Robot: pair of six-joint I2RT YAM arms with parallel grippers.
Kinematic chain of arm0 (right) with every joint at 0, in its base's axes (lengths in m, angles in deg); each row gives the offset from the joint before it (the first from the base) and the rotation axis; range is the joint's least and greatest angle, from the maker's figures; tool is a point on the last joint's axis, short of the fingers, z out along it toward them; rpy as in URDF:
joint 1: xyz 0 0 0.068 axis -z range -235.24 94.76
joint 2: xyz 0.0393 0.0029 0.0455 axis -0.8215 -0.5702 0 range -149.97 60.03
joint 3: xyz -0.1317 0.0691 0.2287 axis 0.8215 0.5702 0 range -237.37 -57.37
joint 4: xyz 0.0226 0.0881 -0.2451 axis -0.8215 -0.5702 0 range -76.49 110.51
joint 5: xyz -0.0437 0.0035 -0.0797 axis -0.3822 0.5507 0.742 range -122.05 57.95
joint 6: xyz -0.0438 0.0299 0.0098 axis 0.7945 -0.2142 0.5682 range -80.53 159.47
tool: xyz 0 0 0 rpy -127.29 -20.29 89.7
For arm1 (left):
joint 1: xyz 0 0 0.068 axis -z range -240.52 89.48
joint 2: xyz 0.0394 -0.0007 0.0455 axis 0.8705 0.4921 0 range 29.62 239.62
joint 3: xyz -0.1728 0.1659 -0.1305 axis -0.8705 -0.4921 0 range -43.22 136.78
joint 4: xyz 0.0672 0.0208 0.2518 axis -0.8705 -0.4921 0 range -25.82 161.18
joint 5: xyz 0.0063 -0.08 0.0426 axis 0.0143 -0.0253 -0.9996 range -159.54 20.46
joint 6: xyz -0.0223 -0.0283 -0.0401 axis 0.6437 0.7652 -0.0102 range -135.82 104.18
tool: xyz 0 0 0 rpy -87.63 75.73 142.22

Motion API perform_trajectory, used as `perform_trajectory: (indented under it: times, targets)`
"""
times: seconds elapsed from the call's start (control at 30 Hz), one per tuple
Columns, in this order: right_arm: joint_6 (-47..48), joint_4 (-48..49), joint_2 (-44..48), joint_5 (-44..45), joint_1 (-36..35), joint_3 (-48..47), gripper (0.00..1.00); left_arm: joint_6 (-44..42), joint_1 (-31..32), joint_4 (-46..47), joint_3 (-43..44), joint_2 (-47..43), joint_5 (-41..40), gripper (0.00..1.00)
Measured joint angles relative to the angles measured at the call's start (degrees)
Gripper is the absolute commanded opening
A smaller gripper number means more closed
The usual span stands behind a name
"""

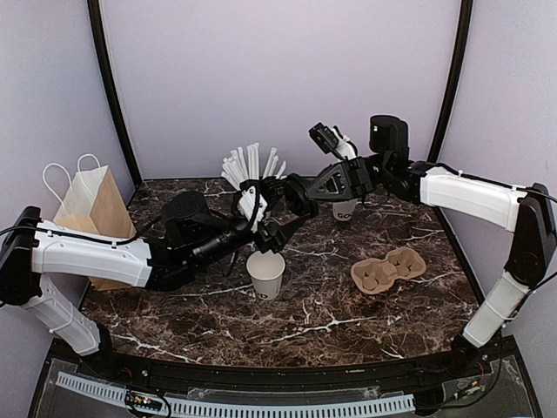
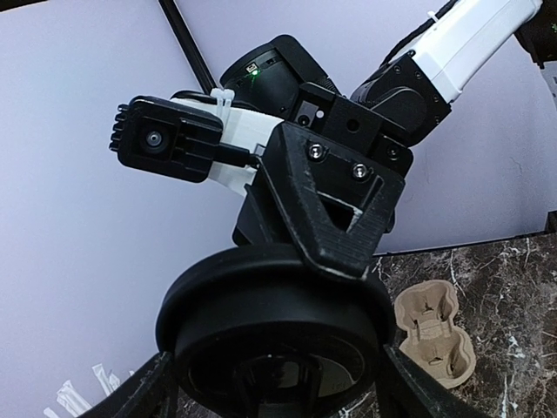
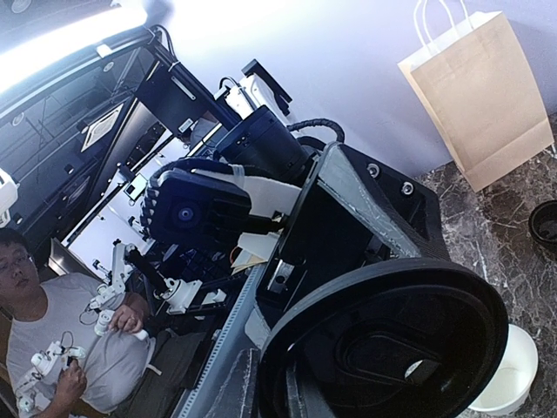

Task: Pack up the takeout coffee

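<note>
While your right pincer (image 1: 306,197) is clamped shut on the rim of the black lid (image 2: 270,335), that lid hangs in the air over the middle of the table (image 1: 348,318), not on any cup. Your left pincer (image 1: 285,209) meets it from the opposite side with its jaws spread wide, one finger on each side of the lid. In the left wrist view those fingers (image 2: 144,392) flank the lid closely, but you cannot tell from it whether their pads touch the plastic. The two pincers sit nose to nose, with the lid between them.

Just in front of and below the lid, the takeout coffee cup (image 1: 265,274) stands upright on the table. Its mouth is open and there is dark lettering low on its side. Nothing touches it, and both pincers are above it and apart from it.

Behind your right pincer stands a second white cup (image 1: 345,210), also lettered, with its top hidden by the arm, so you cannot see whether it is covered. A cup of white straws (image 1: 252,165) stands at the back, behind your left pincer. To the right of the open cup, well apart from it, a brown pulp drink carrier (image 1: 389,268) lies flat with nothing in it. A paper bag (image 1: 91,209) with white handles stands upright at the far left edge, beside your left arm.
</note>
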Motion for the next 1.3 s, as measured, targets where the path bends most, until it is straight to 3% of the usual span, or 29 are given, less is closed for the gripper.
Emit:
perform_trajectory:
  times: [0.5, 0.77, 1.03, 1.17, 1.3]
  targets:
    - [-1.6, 1.9, 0.0, 0.6, 0.1, 0.0, 0.13, 0.1, -0.3, 4.7, 0.0, 2.1, -1.0, 0.76]
    - [-1.9, 3.0, 0.0, 0.4, 0.8, 0.1, 0.34, 0.6, -0.7, 2.7, 0.3, 1.9, -1.1, 0.67]
    - [0.9, 2.1, 0.9, 0.8, 8.3, 2.9, 0.43, 2.7, -2.9, -16.0, 3.3, -3.3, -2.2, 0.63]
    - [17.5, -13.8, 0.7, 10.6, 12.6, 1.0, 0.44, 5.7, -4.1, -32.5, 11.1, -4.4, -3.3, 0.61]
    - [33.8, -27.5, -0.6, 23.6, 11.2, -1.2, 0.44, 9.1, -4.8, -50.1, 22.0, -3.5, -3.5, 0.59]
